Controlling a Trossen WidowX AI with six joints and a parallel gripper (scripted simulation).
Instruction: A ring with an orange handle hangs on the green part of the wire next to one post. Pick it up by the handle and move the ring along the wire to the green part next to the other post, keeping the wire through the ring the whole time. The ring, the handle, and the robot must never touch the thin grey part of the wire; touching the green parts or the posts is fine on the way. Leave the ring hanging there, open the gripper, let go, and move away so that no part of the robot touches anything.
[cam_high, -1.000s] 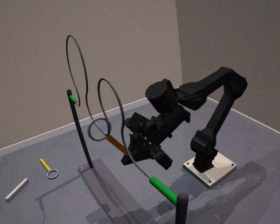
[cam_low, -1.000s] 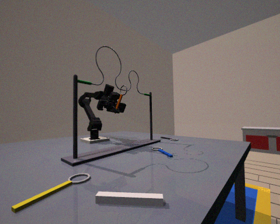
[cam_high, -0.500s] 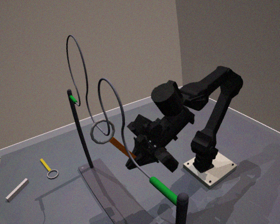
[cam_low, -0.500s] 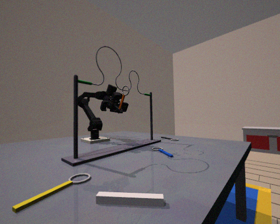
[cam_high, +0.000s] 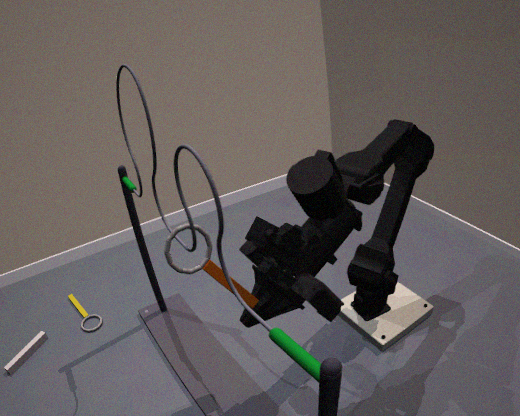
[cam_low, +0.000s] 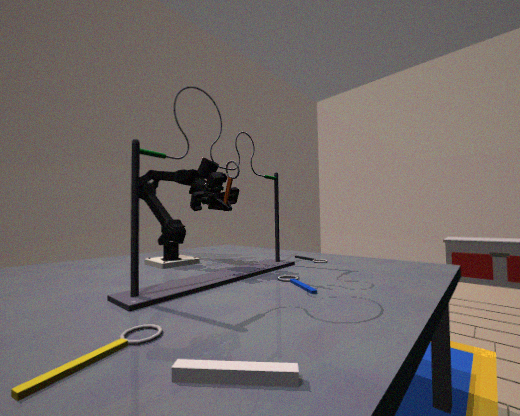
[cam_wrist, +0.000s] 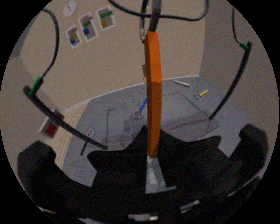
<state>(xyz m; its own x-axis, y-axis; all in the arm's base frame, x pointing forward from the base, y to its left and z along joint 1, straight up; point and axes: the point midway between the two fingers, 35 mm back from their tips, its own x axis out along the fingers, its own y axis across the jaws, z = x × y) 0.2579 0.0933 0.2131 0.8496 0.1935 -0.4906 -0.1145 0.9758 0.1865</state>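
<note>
The gripper pinches the flat, square-edged orange handle. Its round grey ring surrounds the smooth, looping wire at a low bend between the two dark cylindrical posts. The exterior view shows a blue-handled ring on the matte tabletop, which the top view does not.
</note>
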